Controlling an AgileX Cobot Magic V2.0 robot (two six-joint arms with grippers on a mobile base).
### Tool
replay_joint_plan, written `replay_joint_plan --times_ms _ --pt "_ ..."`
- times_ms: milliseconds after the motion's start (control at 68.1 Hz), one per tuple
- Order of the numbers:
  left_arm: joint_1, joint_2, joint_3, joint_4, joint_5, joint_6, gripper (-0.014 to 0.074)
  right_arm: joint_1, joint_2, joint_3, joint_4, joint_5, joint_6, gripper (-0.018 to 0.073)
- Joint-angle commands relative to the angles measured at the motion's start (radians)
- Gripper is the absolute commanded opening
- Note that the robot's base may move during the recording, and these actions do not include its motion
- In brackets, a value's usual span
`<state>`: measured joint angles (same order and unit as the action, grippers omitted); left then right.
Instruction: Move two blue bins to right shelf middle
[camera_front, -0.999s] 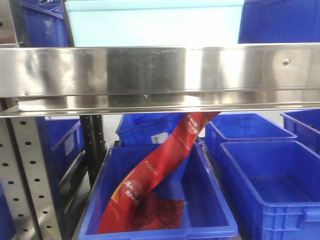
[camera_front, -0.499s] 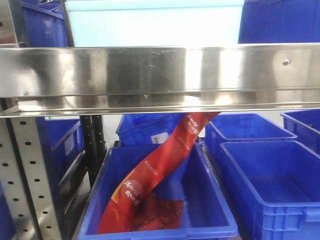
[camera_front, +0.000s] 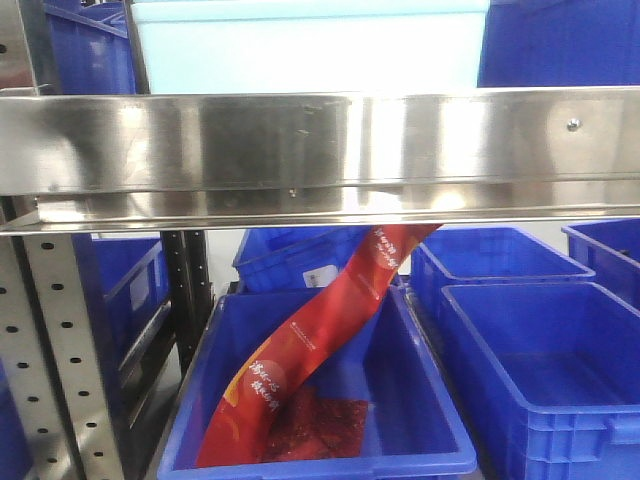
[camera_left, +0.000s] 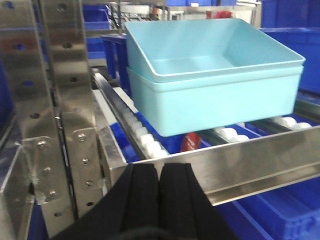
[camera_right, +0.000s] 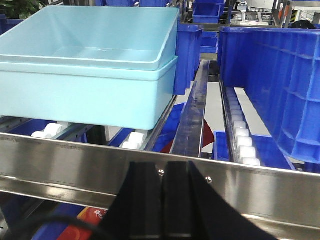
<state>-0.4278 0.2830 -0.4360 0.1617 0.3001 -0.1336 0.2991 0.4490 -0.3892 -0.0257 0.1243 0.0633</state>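
Two light blue bins, nested one in the other (camera_left: 215, 75), sit on the roller shelf behind a steel front rail (camera_front: 320, 150). They also show in the right wrist view (camera_right: 90, 75) and at the top of the front view (camera_front: 300, 45). My left gripper (camera_left: 159, 172) is shut and empty, just in front of the rail, below and left of the bins. My right gripper (camera_right: 164, 170) is shut and empty, in front of the rail, right of the bins.
A dark blue crate (camera_right: 270, 85) stands on the rollers to the right of the light bins. Below the shelf are several dark blue crates (camera_front: 540, 370); one holds a red banner (camera_front: 320, 340). A perforated steel upright (camera_left: 65, 115) stands at the left.
The view has shifted very slightly; nothing else has visibly moved.
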Motion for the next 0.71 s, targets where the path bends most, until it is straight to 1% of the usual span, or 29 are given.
replay_joint_plan --times_ms 0,132,294,323,338,353,382,426,485,690 --pt "0.042 -0.039 0.049 -0.009 -0.067 0.003 -0.0111 -0.001 -0.006 -0.002 -0.004 -0.028 -0.004 -0.0162" --pt "0.140 -0.153 0.202 -0.009 -0.183 0.003 -0.0111 -0.001 -0.006 -0.002 -0.004 -0.028 -0.004 -0.0162" --pt "0.247 -0.283 0.436 -0.055 -0.364 0.003 -0.0111 -0.001 -0.006 -0.002 -0.004 -0.028 -0.004 -0.0162" --pt "0.266 -0.283 0.436 -0.066 -0.398 0.003 -0.0111 -0.001 -0.006 -0.002 -0.004 -0.028 -0.004 -0.0162" --pt "0.273 -0.283 0.436 -0.075 -0.371 0.003 -0.0111 -0.001 -0.006 -0.002 -0.004 -0.028 -0.004 -0.0162" --pt "0.283 -0.283 0.436 -0.076 -0.319 0.003 -0.0111 -0.001 -0.006 -0.002 -0.004 -0.028 -0.004 -0.0162" --pt "0.293 -0.283 0.436 -0.076 -0.300 0.003 -0.0111 -0.001 -0.006 -0.002 -0.004 -0.028 -0.004 -0.0162" --pt "0.303 -0.283 0.436 -0.076 -0.314 0.003 -0.0111 -0.001 -0.006 -0.002 -0.004 -0.031 -0.004 -0.0162" --pt "0.303 -0.283 0.436 -0.076 -0.300 0.003 -0.0111 -0.001 -0.006 -0.002 -0.004 -0.035 -0.004 -0.0162" --pt "0.303 -0.283 0.436 -0.076 -0.317 0.003 -0.0111 -0.001 -0.006 -0.002 -0.004 -0.036 -0.004 -0.0162"
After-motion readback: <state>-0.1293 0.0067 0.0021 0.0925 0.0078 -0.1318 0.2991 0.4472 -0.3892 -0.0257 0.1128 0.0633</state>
